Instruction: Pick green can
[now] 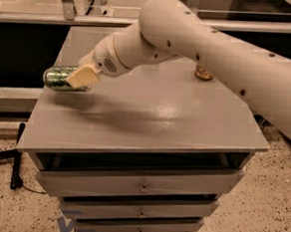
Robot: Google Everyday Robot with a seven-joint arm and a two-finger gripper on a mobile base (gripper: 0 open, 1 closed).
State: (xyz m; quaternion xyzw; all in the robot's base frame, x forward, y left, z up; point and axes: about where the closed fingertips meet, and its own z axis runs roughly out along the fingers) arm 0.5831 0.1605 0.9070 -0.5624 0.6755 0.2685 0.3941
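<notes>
camera view | arm (215, 43) stretched leftward across cabinet (160, 119) top | claw (80, 77) pinching sideways green can (56, 77) at left edge

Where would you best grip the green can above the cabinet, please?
Across its mid-body, from above: the green can is held on its side, above the cabinet top at left, ends pointing left and right. The end effector is at its right half.

arm (215, 43): white shell, dark round holes | wrist (109, 64): perforated grille | end effector (81, 77): cream-yellow, frame left
</notes>
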